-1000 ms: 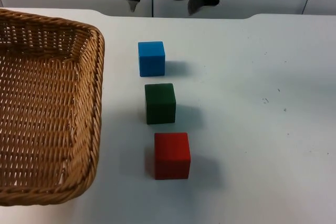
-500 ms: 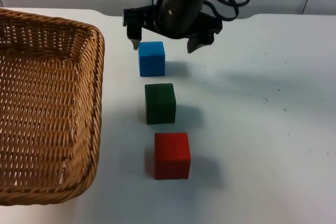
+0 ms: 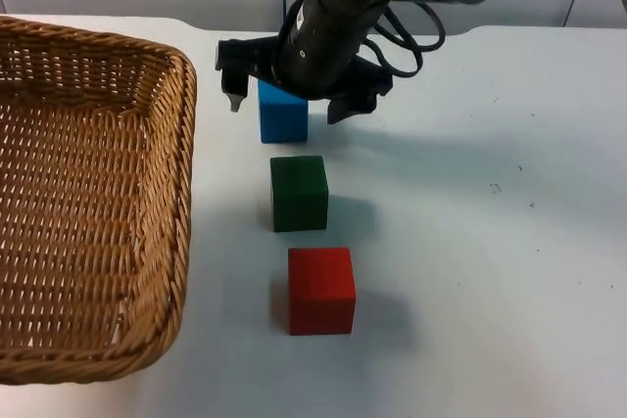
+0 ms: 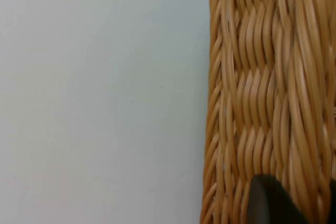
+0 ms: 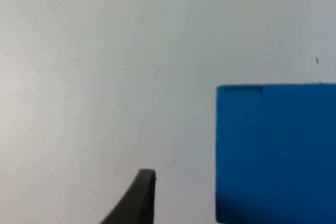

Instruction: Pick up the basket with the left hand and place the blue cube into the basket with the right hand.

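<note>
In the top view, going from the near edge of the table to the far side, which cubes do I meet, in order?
Red cube → green cube → blue cube, with the open right hand over it.

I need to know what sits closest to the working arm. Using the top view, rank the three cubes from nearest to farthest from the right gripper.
1. blue cube: between the open fingers of the right gripper, at the far end of the row.
2. green cube: the middle of the row, just past the blue one.
3. red cube: the row's near end, farthest from the gripper.
</note>
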Tool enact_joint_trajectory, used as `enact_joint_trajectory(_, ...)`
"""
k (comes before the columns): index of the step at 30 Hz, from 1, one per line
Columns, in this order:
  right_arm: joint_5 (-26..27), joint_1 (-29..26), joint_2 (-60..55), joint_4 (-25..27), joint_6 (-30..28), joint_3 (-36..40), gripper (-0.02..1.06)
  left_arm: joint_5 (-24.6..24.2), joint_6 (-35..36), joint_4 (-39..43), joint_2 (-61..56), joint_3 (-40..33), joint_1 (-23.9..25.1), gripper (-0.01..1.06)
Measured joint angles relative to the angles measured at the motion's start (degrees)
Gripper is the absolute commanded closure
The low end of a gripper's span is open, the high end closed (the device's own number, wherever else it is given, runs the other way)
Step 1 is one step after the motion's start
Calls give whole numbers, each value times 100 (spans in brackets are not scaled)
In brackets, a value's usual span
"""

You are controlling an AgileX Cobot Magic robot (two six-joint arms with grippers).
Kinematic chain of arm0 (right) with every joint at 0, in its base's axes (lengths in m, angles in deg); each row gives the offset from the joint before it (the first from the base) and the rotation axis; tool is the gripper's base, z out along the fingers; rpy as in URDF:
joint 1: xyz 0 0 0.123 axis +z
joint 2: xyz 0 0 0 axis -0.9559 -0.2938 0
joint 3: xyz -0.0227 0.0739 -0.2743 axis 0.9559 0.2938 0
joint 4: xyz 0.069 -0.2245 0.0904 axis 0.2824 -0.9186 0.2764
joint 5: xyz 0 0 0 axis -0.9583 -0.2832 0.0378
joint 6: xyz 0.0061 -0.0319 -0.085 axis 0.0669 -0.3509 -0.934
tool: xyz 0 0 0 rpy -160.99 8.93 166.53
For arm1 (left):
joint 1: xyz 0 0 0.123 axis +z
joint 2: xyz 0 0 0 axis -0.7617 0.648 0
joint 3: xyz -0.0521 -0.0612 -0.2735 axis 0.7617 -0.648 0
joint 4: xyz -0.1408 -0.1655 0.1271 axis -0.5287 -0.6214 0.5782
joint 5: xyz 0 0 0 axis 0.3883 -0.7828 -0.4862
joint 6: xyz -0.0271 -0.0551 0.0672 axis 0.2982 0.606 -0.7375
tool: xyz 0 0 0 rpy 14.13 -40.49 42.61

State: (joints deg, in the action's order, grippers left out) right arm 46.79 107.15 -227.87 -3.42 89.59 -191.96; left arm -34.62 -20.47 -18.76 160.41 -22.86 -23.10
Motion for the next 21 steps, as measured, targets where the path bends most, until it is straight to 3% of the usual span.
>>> enact_joint_trajectory(18, 356, 0, -200, -170, 63, -3, 9, -42, 0, 0, 0, 0, 0, 105)
enact_joint_trajectory(21, 424, 0, -200, -242, 63, -3, 18, -42, 0, 0, 0, 0, 0, 105)
